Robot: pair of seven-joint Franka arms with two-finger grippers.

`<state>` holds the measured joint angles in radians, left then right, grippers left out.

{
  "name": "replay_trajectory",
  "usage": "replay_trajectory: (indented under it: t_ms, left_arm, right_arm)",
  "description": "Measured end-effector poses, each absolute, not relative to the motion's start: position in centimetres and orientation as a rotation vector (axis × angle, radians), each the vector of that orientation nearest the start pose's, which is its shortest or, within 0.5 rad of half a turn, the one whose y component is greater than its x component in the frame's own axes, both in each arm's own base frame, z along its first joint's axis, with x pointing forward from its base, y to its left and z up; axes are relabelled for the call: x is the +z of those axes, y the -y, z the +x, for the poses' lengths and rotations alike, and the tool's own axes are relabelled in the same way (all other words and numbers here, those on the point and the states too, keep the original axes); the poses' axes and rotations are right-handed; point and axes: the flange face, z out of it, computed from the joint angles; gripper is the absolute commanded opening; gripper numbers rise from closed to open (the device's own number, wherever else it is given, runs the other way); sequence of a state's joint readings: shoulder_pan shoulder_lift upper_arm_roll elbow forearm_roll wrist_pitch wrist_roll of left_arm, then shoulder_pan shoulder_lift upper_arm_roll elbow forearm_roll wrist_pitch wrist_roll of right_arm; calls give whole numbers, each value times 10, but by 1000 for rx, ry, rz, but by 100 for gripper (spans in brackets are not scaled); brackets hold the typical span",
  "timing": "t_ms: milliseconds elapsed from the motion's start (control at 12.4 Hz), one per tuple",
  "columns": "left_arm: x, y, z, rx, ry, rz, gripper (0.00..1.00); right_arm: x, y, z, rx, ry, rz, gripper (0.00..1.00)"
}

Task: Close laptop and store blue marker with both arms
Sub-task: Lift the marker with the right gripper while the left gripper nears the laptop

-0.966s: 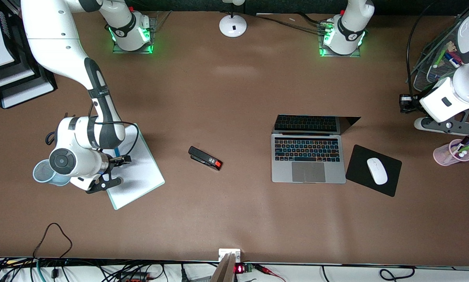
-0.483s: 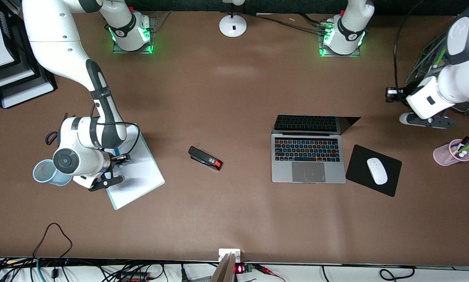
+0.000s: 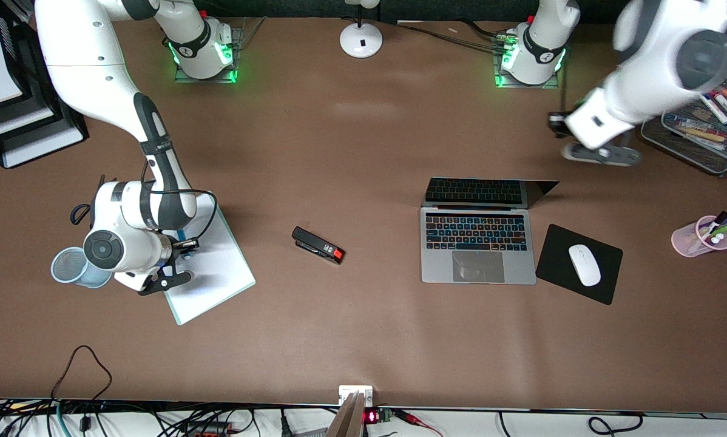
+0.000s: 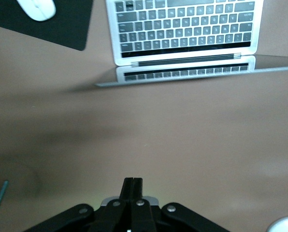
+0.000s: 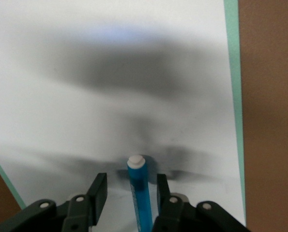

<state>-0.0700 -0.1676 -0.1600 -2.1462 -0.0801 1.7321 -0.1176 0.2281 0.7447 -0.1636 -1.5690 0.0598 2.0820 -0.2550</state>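
Observation:
The laptop [image 3: 477,243] lies open on the table toward the left arm's end, its lid tilted back; the left wrist view shows its keyboard [image 4: 182,29]. My left gripper [image 3: 600,155] hangs in the air over bare table between its arm's base and the laptop lid, fingers shut on nothing [image 4: 133,181]. The blue marker [image 5: 140,188] with its pale end lies on a white pad [image 3: 212,273] at the right arm's end. My right gripper [image 5: 130,181] is down over the pad [image 3: 178,262], jaws open on either side of the marker with a gap showing on each side.
A black stapler [image 3: 318,244] lies mid-table. A white mouse [image 3: 584,264] sits on a black mouse pad [image 3: 554,252] beside the laptop. A pink pen cup [image 3: 700,237], a mesh tray of pens [image 3: 697,145], a blue mesh cup [image 3: 69,267] and a lamp base [image 3: 361,39] stand around.
The left arm swung away from the pink cup toward the laptop lid's end of the table. The right gripper's jaws narrowed around the marker.

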Motion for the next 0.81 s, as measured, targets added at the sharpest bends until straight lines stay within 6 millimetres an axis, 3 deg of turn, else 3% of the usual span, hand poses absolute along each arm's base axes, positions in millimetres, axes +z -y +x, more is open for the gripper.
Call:
replay_trajectory:
  t_ms: [161,483,644,805]
  left_arm:
    - [440,143,446,309,-148,-3112,0]
    - [411,145,456,166,-136,-3145,1]
    - [389,150,468,123,-142,-3162,1]
    - [365,161,475,111,-170,-3173,1]
  right_arm:
    - [190,-60,673,363,496,-3127,48]
    - [186,-59,673,365,495,-3127,48]
    - [185,-56,673,356,490,-3131,39]
    - [184,-51,674,355,480,-3134,24]
